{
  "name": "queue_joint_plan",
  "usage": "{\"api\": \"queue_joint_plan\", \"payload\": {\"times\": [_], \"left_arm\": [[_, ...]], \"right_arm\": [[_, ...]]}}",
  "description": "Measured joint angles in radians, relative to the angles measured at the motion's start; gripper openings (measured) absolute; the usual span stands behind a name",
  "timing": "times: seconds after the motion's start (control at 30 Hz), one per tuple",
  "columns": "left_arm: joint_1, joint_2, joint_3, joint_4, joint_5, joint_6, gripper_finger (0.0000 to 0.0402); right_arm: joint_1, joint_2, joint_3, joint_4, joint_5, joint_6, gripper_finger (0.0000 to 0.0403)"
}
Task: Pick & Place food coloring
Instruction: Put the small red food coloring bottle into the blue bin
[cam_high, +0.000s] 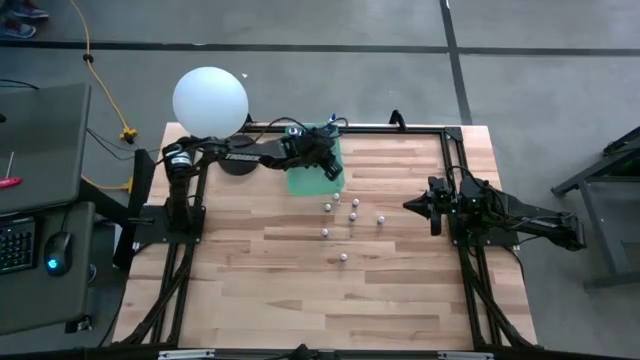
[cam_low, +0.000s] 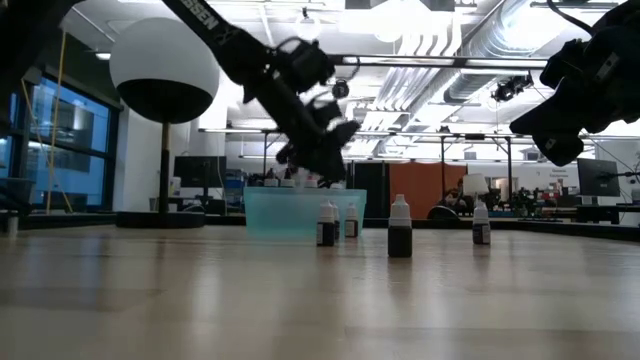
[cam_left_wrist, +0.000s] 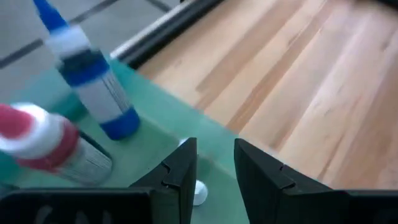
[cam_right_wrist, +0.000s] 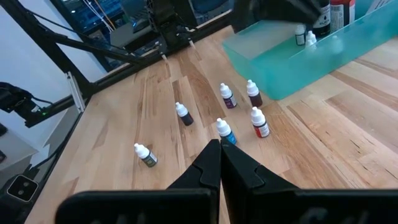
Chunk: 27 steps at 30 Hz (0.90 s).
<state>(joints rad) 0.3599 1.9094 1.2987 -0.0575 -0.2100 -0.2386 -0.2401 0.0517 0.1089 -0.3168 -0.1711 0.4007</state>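
Note:
Several tiny white-capped food coloring bottles (cam_high: 352, 216) stand upright on the wooden table, spread right of and nearer than the translucent green tray (cam_high: 300, 183). Inside the tray are a blue-banded bottle (cam_left_wrist: 93, 81) and a red-banded one (cam_left_wrist: 43, 140), both tilted in the wrist view. My left gripper (cam_left_wrist: 216, 168) hovers over the tray's right part, open, with nothing between its fingers. A small white cap (cam_left_wrist: 198, 191) shows just below one finger. My right gripper (cam_right_wrist: 219, 158) waits shut at the table's right side, clear of the bottles.
A big white ball-shaped lamp (cam_high: 210, 100) stands at the table's far left corner, beside the left arm's base. A black frame rail (cam_high: 400, 128) runs along the far edge. The near half of the table is bare wood (cam_high: 330, 300).

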Motion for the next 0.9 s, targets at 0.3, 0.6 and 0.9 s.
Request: {"api": "queue_joint_plan", "payload": {"times": [0.3,0.6,0.9], "left_arm": [[-0.002,-0.115,0.031,-0.028,0.186,0.018,0.0104],[-0.001,-0.284,0.031,-0.122,0.338,0.043,0.0104],[-0.062,-0.509,0.031,-0.34,0.377,0.082,0.0104]], "right_arm": [[0.0,0.001,0.0,0.001,0.0,0.0,0.0],[0.0,0.0,0.0,0.0,0.0,0.001,0.0],[0.0,0.0,0.0,0.0,0.0,0.001,0.0]]}}
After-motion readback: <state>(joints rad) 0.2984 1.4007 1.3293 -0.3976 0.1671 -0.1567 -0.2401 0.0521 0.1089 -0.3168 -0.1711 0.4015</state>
